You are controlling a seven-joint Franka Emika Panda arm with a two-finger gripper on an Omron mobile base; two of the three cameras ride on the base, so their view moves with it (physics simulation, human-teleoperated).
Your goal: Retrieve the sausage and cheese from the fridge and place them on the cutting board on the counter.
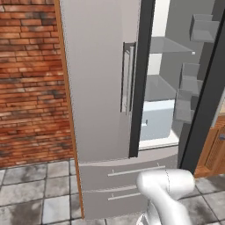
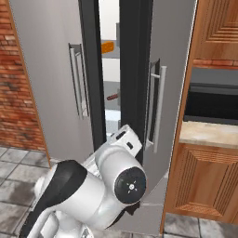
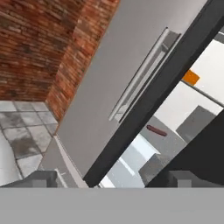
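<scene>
Facing the part-open fridge (image 2: 46, 69), the gripper (image 3: 111, 177) is hanging empty, jaws wide apart; reaching through the gap for the sausage (image 3: 156, 130) or cheese (image 3: 190, 77) likely comes next.

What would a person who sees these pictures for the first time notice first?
The tall grey fridge stands beside a red brick wall, its right door ajar on a white interior. In that gap sit the orange cheese on an upper shelf and a dark red sausage on a lower one. The white robot arm rises in the foreground, its gripper open towards the gap.
</scene>
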